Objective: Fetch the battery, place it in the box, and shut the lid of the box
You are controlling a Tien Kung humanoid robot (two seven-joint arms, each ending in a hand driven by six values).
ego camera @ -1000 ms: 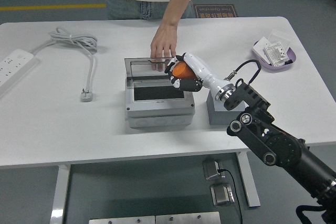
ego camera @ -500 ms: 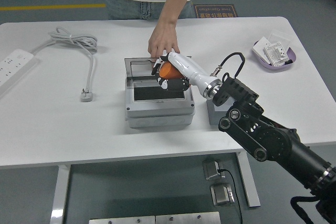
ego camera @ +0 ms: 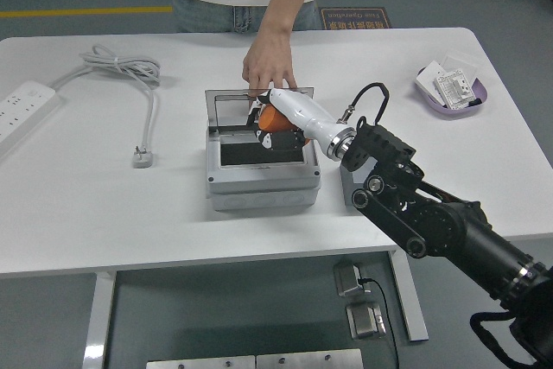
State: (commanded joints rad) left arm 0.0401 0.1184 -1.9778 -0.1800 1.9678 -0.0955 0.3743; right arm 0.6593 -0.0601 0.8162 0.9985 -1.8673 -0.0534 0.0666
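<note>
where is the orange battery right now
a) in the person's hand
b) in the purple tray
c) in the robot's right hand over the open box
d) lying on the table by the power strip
c: the right hand is curled around the orange battery above the open grey box, while the person's hand rests on the raised lid behind it.

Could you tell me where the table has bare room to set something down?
Free: the near strip in front of the box, and the stretch between box and purple tray. Crowded: over the box, where the right hand holds the battery below a person's hand.
</note>
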